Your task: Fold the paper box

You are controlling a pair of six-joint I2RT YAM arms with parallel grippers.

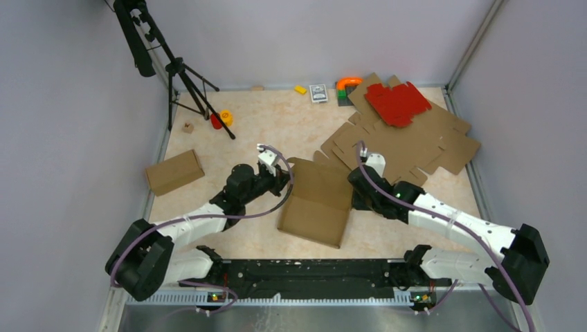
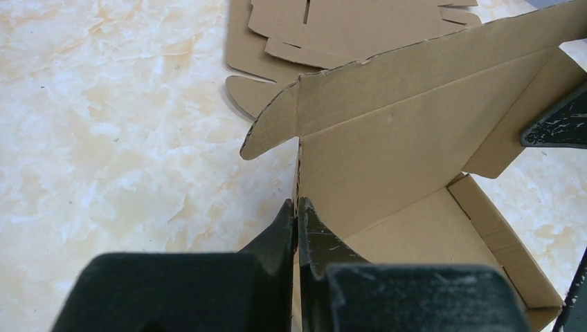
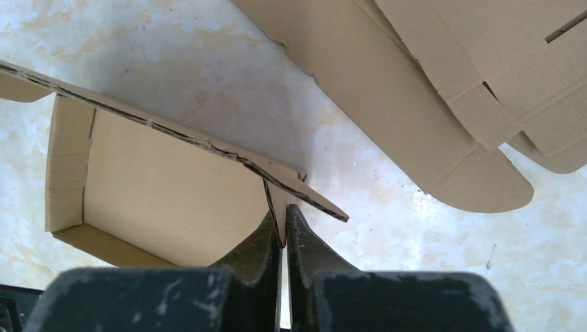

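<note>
The paper box point(image 1: 315, 204) lies open side up, long axis twelve to six. The left gripper point(image 2: 297, 209) pinches its nine o'clock wall, the right gripper point(image 3: 284, 216) its three o'clock wall. Flat cardboard sheets point(image 1: 408, 145) lie at two o'clock.

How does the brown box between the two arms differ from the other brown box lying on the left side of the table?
The paper box in the middle is open, with its walls partly raised; the left box is closed up. The paper box looks larger from above. The left fingers and right fingers pinch the paper box's walls; the left box lies untouched. Both are plain brown cardboard.
</note>
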